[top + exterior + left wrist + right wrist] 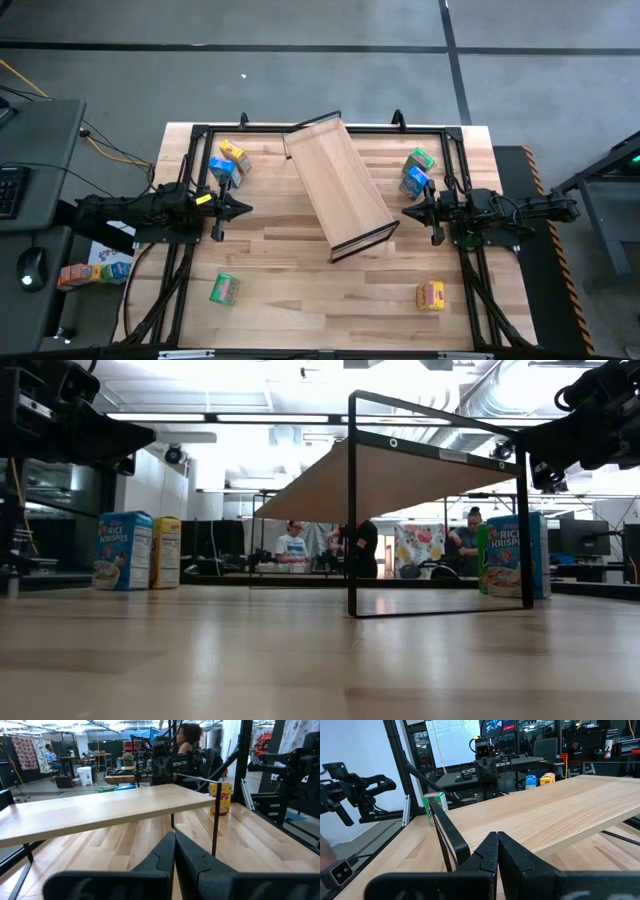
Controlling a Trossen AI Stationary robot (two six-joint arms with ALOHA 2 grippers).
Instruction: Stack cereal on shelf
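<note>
Six cereal boxes sit in pairs and singles around the counter (290,270), none held, while the left hand (243,209) and right hand (406,211), both pressed together and empty, face the tilted shelf (338,183) between them, seemingly waiting to begin.

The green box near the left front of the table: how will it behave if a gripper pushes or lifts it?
The green box looks like thin printed cardboard, so probably light and easily dented. It seems to stand upright, so a push high up could tip it on the smooth table rather than slide it.
</note>
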